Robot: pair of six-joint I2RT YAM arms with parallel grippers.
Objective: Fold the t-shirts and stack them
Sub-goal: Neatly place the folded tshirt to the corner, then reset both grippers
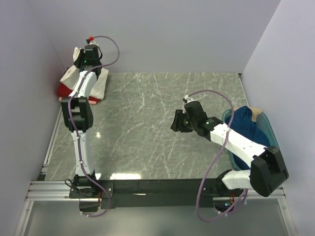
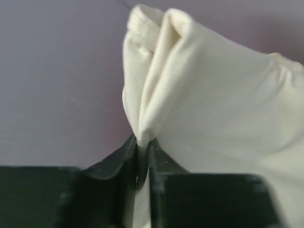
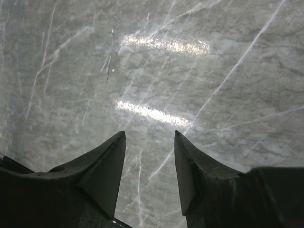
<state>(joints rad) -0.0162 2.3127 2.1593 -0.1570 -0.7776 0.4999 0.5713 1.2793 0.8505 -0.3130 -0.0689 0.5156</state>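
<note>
My left gripper is at the far left corner, shut on a fold of the cream-white t-shirt. In the left wrist view the cream cloth bunches up out of the closed gripper against the purple wall. The cream shirt lies over the red t-shirt, which shows at its left edge. My right gripper is open and empty above the bare marble at centre right; in the right wrist view nothing lies between its fingers. The dark blue t-shirt sits in the teal basket. A pale pink piece shows at the basket's far edge.
The marble tabletop stretches between the two arms. Purple walls close in the left, back and right sides. A metal rail runs along the table's left edge. The arm bases sit on a black bar at the near edge.
</note>
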